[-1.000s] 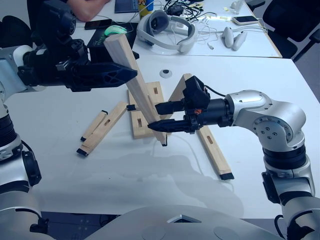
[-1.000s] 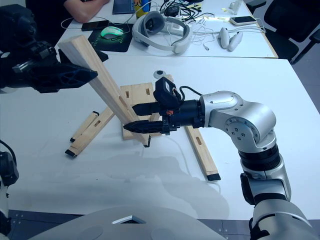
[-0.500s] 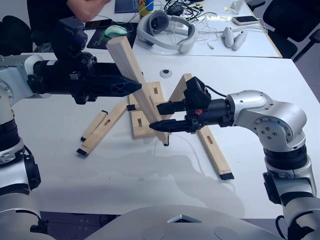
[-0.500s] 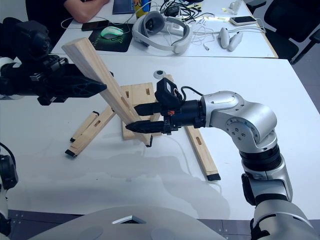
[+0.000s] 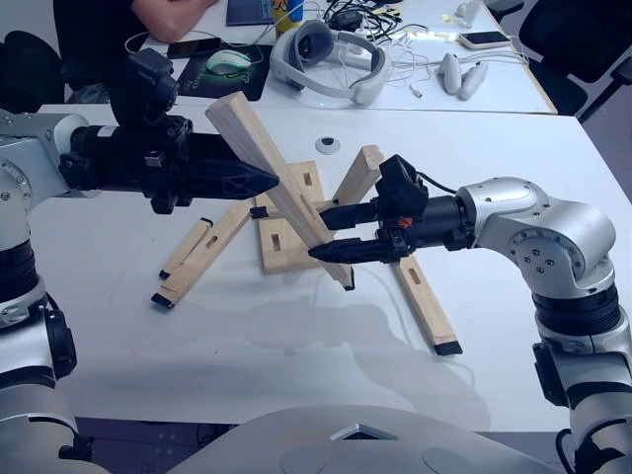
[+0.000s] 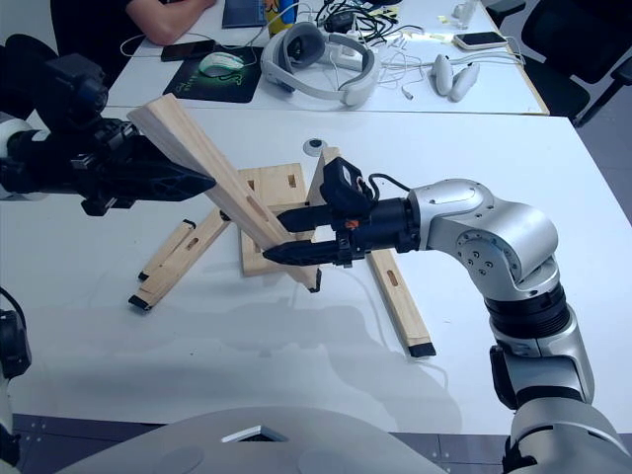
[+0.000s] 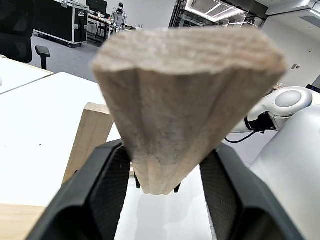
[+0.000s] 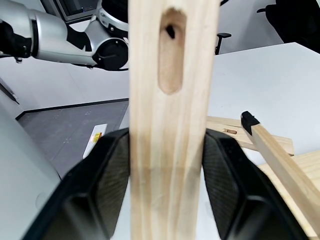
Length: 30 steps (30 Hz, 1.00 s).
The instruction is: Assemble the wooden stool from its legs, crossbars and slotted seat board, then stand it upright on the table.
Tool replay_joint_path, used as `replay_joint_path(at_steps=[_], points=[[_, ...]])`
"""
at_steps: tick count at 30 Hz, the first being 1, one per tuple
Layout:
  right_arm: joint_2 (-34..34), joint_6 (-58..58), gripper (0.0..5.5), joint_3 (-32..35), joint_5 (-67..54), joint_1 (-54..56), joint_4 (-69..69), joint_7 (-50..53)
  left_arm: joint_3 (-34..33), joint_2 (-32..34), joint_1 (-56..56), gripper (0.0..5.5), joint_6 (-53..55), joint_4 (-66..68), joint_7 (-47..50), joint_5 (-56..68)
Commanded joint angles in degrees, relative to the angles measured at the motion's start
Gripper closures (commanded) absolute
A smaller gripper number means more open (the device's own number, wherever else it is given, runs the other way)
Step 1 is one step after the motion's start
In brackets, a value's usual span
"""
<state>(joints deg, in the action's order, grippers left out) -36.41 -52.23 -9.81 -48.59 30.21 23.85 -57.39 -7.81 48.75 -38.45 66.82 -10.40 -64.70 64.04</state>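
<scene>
One wooden leg (image 5: pixel 294 205) was held aslant above the table (image 5: pixel 296 365) by both arms. The left gripper (image 5: pixel 261 180) was clamped on its upper part, fingers (image 7: pixel 107 185) pressed against both sides. The right gripper (image 5: pixel 328 233) was closed on the lower part, just above the black-capped foot. That foot hung well above the table. The seat board (image 5: pixel 275 252) lay flat beneath the held leg. A second leg (image 5: pixel 425 296) lay just to its right. Two bars (image 5: pixel 202 252) lay side by side to its left.
</scene>
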Motion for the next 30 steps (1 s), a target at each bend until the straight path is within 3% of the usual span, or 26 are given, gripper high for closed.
replay_joint_path(at_steps=[1,9,15,19,23,30], points=[[0.22,-0.01,3.08,0.29,1.56,0.37,-0.73,1.59,-0.33,0.67,-0.22,3.40,-0.08,0.85,-0.12,-0.63],[0.25,0.09,1.91,1.11,1.24,-0.69,-1.17,1.45,-0.95,0.19,0.41,3.44,0.29,0.92,0.20,-0.16],[-4.04,-0.25,0.95,4.94,-1.21,-5.27,-0.24,-2.31,0.26,2.16,1.65,3.44,-0.60,-1.14,-1.30,-1.97],[-8.65,0.97,0.87,7.39,-1.25,-11.01,0.17,-6.78,-0.11,4.10,3.82,3.44,-1.70,-2.90,-2.57,-3.25],[-12.64,4.53,0.87,5.06,4.48,-17.47,-1.87,-9.11,-2.69,7.66,10.29,3.44,-4.63,-7.59,-2.17,-6.16],[-9.64,13.83,0.87,-0.42,18.12,-22.12,-9.98,-3.56,-10.82,11.77,21.77,3.44,-6.13,-12.77,-2.24,-6.91]])
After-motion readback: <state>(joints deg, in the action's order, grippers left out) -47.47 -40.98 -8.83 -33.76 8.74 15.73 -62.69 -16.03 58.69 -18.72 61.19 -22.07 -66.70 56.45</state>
